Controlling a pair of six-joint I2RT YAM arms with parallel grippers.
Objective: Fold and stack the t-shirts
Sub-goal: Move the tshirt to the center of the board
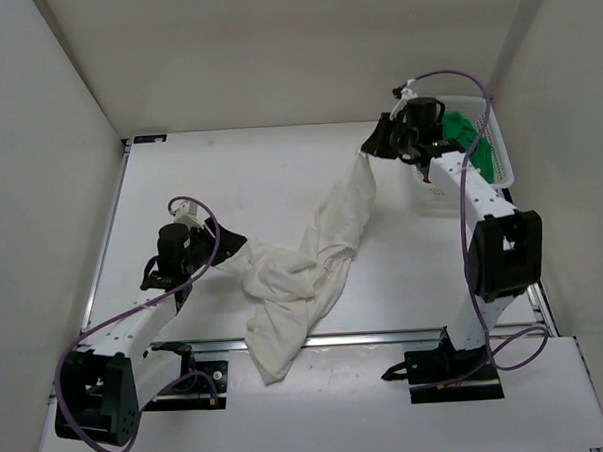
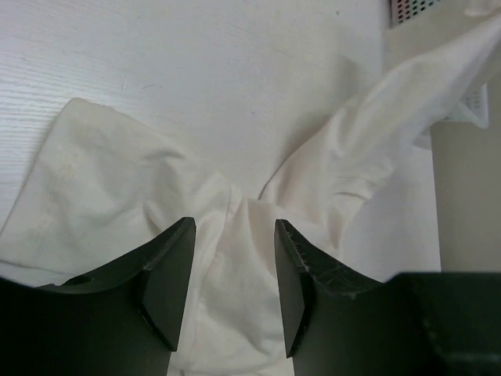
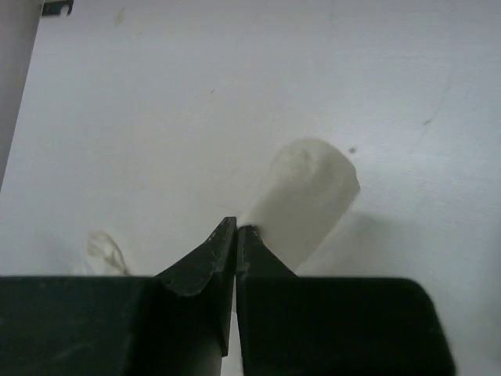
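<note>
- Right pincer (image 1: 370, 151) first: on my right wrist feed its (image 3: 236, 229) fingers are pressed together on a pinch of the cream-white t-shirt (image 3: 305, 196), and a rounded fold of cloth pokes out just past the tips.
- From the overhead view, that pinch is held up over the table (image 1: 239, 169) toward its far right corner, just beside the white mesh basket (image 1: 503, 172).
- I see the cream-white t-shirt (image 1: 304, 276) run from there as a twisted band diagonally toward the near edge. It bunches at mid-table and its lower end lies over the near edge, between the two arm bases.
- Left pincer (image 1: 227, 239) is at the left side of that bunch. On my left wrist feed its (image 2: 234, 227) fingers stand apart, with rumpled cloth (image 2: 117, 180) lying between and under them; I see no clamp on it.
- A green t-shirt (image 1: 468, 139) sits crumpled in the basket at the far right corner.
</note>
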